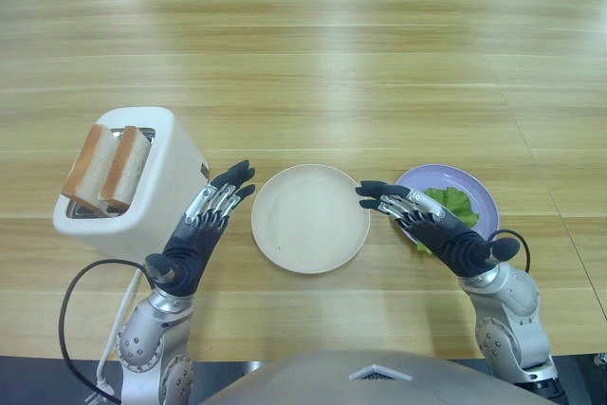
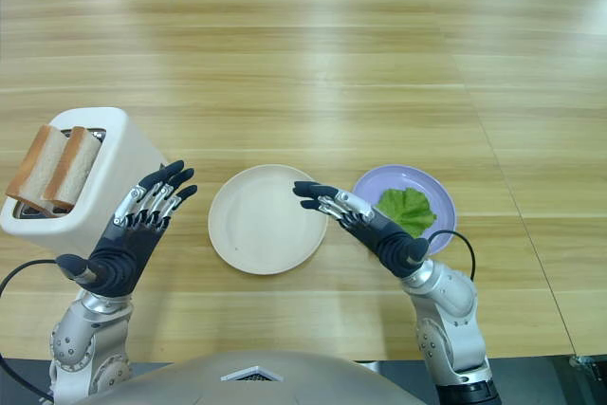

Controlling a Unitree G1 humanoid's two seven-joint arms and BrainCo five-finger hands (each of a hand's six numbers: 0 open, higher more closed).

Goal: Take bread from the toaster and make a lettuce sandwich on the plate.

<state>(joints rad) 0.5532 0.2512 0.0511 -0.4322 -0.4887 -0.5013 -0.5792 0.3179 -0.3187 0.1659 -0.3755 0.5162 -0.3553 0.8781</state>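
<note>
Left eye view: two bread slices (image 1: 107, 166) stand in the white toaster (image 1: 169, 173), at left on the wooden surface (image 1: 313, 64). At centre, cream plate (image 1: 310, 218). Between toaster and plate, left hand (image 1: 196, 237), fingers spread, holding nothing. Opposite, right hand (image 1: 432, 227), likewise spread and unladen, overlaps the lilac plate (image 1: 479, 189); right eye view shows its lettuce leaf (image 2: 406, 208) partly hidden by the hand.

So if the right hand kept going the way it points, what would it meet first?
Likely the left hand; the fingers of the right hand sit well above the table, though whether at the same height as the left is unclear.
</note>
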